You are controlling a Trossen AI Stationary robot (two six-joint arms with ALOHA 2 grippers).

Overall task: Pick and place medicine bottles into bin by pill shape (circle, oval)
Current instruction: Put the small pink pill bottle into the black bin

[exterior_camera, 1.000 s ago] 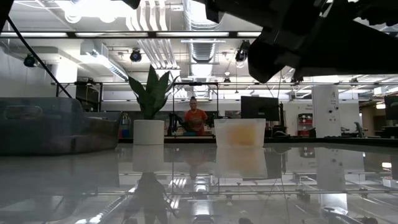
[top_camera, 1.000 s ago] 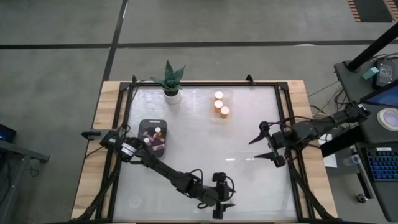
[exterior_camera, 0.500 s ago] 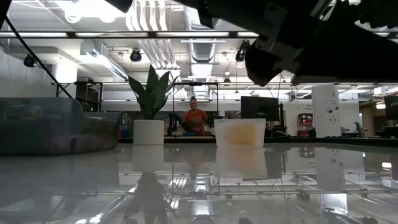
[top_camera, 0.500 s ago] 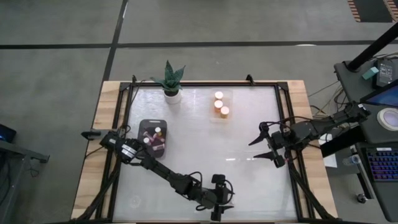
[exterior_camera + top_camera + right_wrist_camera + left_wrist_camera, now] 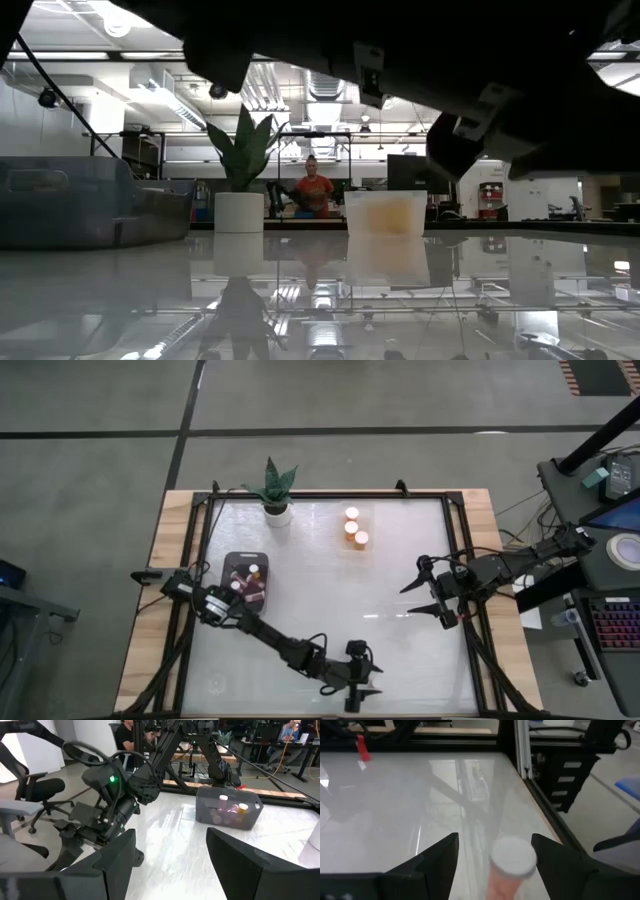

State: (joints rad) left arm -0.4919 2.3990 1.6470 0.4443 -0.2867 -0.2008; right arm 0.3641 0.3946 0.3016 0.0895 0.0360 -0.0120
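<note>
Your left gripper (image 5: 492, 851) sits at the table's (image 5: 330, 595) near edge, its fingers spread to either side of a pinkish bottle (image 5: 510, 866) without pinching it. Your right gripper (image 5: 422, 592), also spread and empty, waits at the right side. Other bottles fill the dark bin (image 5: 245, 582) and the clear tray (image 5: 353, 533).
</note>
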